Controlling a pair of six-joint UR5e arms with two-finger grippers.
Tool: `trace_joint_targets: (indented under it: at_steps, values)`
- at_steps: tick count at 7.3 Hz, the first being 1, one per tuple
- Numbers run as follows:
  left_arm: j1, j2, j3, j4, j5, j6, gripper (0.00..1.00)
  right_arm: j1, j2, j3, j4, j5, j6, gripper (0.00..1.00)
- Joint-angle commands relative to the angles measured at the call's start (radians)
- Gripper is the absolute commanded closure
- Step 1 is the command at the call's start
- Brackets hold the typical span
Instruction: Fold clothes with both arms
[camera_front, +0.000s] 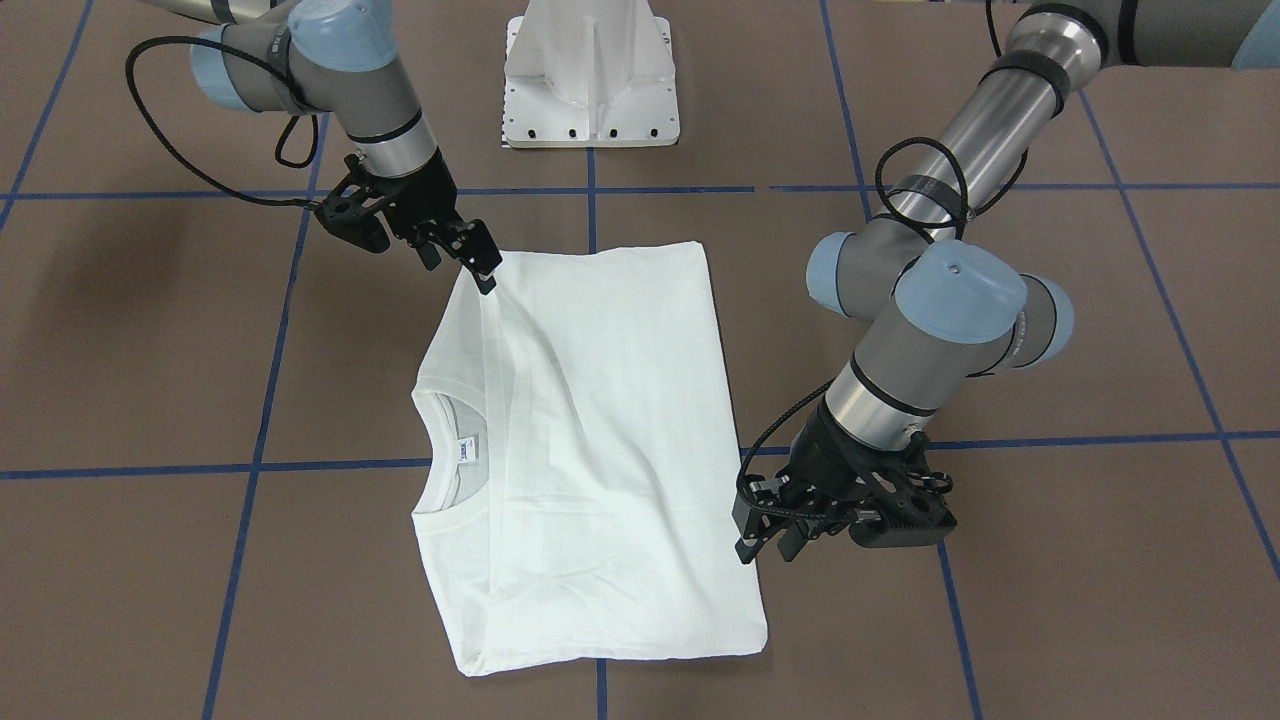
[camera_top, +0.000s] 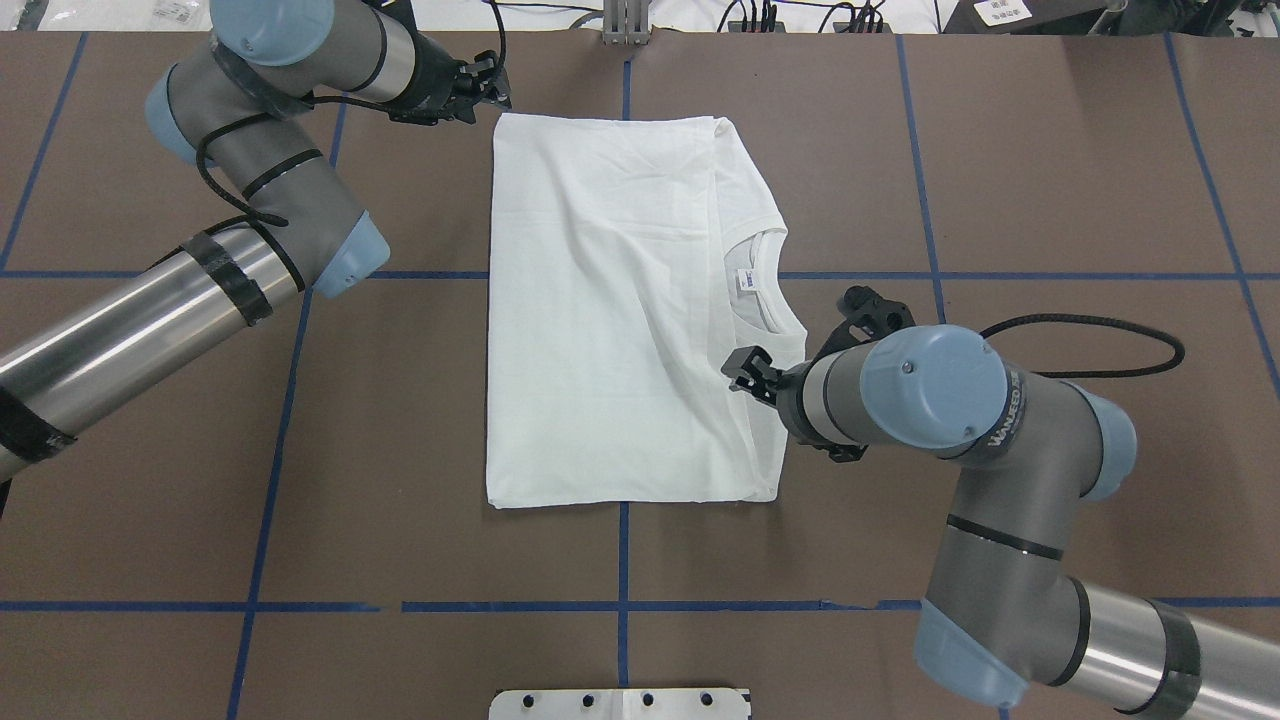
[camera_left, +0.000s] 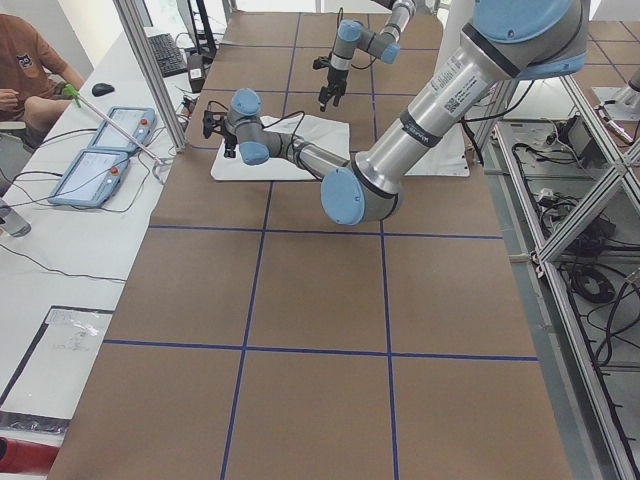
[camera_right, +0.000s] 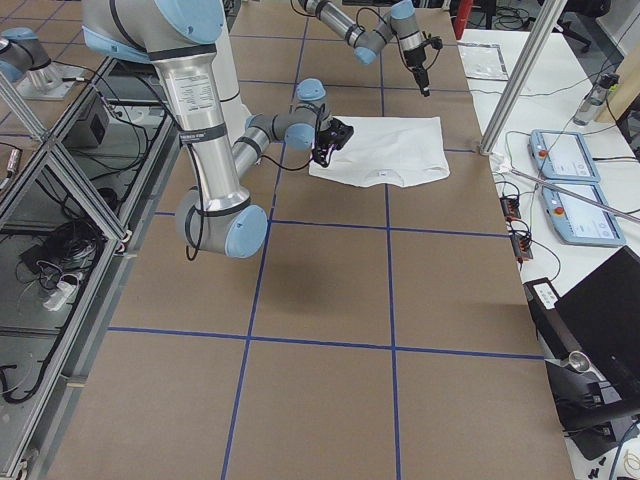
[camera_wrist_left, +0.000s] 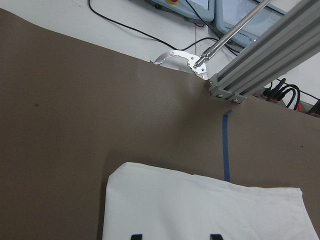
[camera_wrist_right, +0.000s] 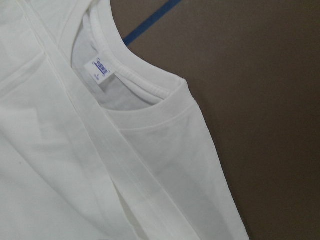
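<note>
Lying between jaws (diagonally); T-shirt (camera_top: 600, 320)

Folded white T-shirt (camera_top: 600, 330) on brown blue-taped table (camera_top: 380, 450)

Brown table (camera_top: 1050, 150), blue tape grid (camera_top: 500, 606)

Bare table (camera_top: 400, 420) around T-shirt (camera_top: 600, 300), pedestal base (camera_top: 620, 703) at near edge
</note>
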Motion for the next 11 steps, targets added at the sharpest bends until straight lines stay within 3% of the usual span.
trace_joint_targets:
  at_steps: [1, 9, 11]
  values:
    - [0.0, 0.006, -0.007, 0.003, -0.002, 0.0, 0.44, -0.084, 0.003, -0.016, -0.043, -0.089, 0.027, 0.0]
    - [0.003, 0.007, -0.011, -0.003, -0.002, -0.043, 0.42, -0.113, 0.0, -0.039, -0.06, -0.088, 0.088, 0.04]
    - [0.003, 0.007, -0.013, -0.003, -0.002, -0.043, 0.42, -0.113, 0.0, -0.039, -0.06, -0.086, 0.088, 0.14]
